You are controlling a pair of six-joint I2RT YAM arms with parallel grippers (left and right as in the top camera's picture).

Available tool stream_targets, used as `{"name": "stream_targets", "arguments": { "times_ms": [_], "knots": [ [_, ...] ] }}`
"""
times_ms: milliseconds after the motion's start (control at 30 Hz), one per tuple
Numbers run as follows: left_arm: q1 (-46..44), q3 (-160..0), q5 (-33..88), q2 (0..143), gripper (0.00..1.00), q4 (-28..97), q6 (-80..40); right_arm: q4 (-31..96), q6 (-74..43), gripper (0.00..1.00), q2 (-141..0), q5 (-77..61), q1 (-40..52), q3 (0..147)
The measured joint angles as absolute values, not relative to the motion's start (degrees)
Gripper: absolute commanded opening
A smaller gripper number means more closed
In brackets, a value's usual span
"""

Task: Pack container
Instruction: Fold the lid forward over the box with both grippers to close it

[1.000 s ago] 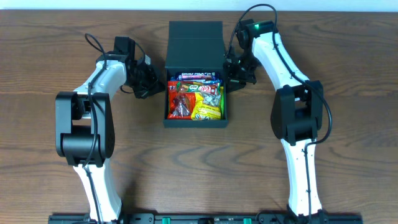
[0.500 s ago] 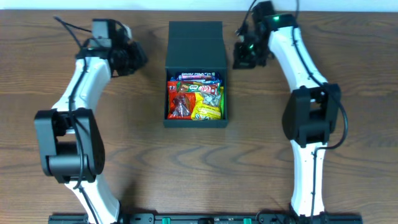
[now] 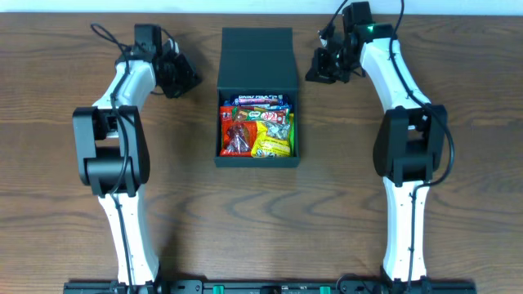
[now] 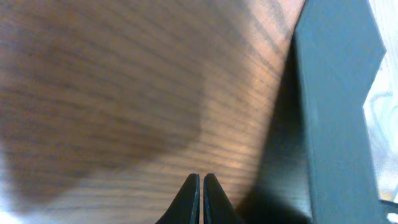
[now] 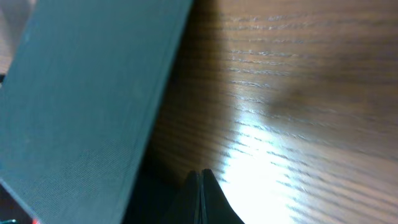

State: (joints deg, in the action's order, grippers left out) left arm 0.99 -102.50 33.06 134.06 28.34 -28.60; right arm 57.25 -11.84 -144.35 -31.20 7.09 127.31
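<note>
Left hand (image 3: 189, 80) and right hand (image 3: 314, 73), closed and empty, have swung back flanking the dark, open-lidded container (image 3: 257, 51)

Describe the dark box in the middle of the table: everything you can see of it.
The dark teal-black, matte cardboard box stands open on the brown wooden table, its hinged flap lid laid back toward the far edge. Its square compartment is packed with colourful snack packets. The shut left claw and shut right claw flank the lid, neither touching it.
</note>
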Motion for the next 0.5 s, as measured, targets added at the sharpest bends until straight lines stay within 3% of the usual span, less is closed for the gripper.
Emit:
{"name": "stream_targets", "arguments": {
  "times_ms": [500],
  "knots": [
    [-1.91,-107.63,37.80,138.21,0.05,30.83,-28.47,52.82,-14.09,0.01,-148.40,-38.92,8.64,127.31]
  ]
}}
